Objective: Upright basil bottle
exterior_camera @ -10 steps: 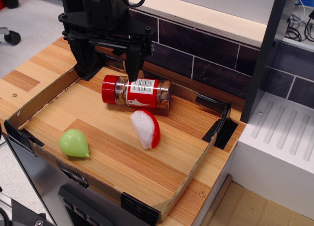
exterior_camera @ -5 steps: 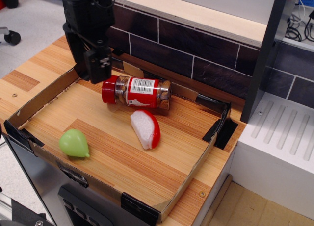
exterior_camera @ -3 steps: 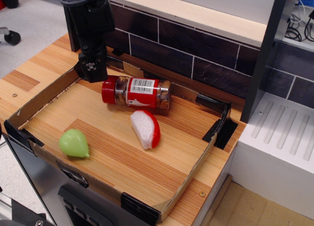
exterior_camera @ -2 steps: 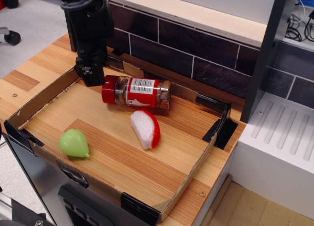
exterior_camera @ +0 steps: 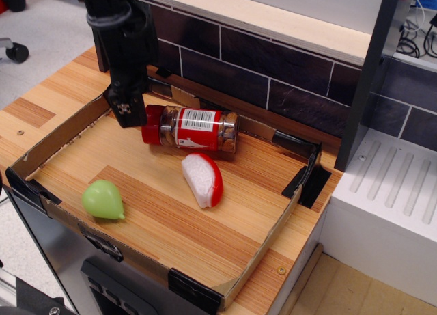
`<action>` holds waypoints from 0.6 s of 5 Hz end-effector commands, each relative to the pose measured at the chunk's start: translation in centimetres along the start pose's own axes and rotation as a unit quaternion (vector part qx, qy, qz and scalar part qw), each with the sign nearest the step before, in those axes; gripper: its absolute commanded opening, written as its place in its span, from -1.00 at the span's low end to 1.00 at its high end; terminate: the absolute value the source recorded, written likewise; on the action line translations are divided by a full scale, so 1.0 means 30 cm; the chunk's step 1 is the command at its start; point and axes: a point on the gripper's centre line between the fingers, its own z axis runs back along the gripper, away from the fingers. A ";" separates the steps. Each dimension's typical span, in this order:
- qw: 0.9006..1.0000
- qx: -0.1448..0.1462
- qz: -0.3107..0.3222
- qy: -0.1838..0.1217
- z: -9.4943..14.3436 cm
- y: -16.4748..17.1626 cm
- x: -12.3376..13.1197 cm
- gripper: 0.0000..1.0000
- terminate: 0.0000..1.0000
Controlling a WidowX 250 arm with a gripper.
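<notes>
Gripper, its grip state impossible to tell, hangs beside the basil bottle's cap. A red-and-white wedge lies just before the bottle; a green pear sits near the table's front-left corner.

I read this as a robotics lab mocked up as a kitchen counter: beneath the claw lies a wooden worktop with a cardboard-walled tray, behind the claw a dark tile backsplash, far right of it loose cables, and far left a chair caster on grey floor
</notes>
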 end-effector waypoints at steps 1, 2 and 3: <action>1.000 0.017 -0.021 0.003 -0.036 0.023 0.044 1.00 -1.00; 1.000 0.007 -0.027 0.004 -0.066 0.019 0.053 1.00 -1.00; 0.999 0.008 -0.031 0.012 -0.093 0.010 0.053 1.00 -1.00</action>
